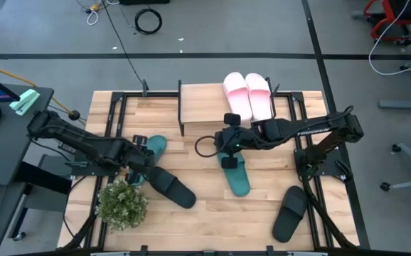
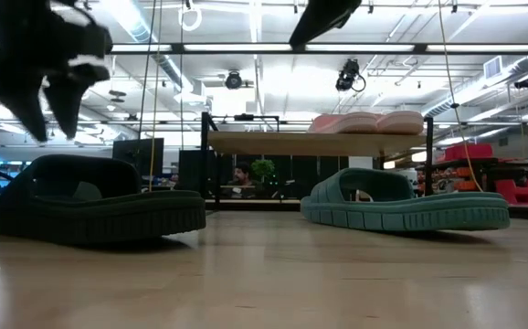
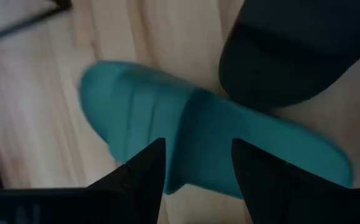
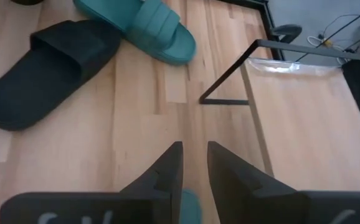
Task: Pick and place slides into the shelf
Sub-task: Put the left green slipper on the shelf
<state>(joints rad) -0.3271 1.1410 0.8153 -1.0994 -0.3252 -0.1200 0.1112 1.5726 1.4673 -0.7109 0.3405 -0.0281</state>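
1. High view: shelf (image 1: 202,107) sits at the table's (image 1: 262,213) far middle, two pink slides (image 1: 247,94) side by side on its right end. Left gripper (image 1: 140,158) is over a teal slide (image 1: 152,148), with a black slide (image 1: 170,187) just beside it. Right gripper (image 1: 228,146) hangs over the second teal slide (image 1: 235,174). Another black slide (image 1: 290,213) lies near the right front; a potted plant (image 1: 122,205) stands front left.
2. Low view: black slide (image 2: 95,208) on the left, teal slide (image 2: 406,206) on the right, both flat on the table; pink slides (image 2: 366,122) on the shelf top (image 2: 273,142).
3. Left wrist: fingers (image 3: 144,168) part open above the teal slide (image 3: 192,137), gripping nothing; black slide (image 3: 298,50) touches it.
4. Right wrist: fingers (image 4: 172,168) narrow, nothing between them; shelf plank (image 4: 304,118) on the right, black slide (image 4: 43,68) and teal slide (image 4: 144,26) at upper left.
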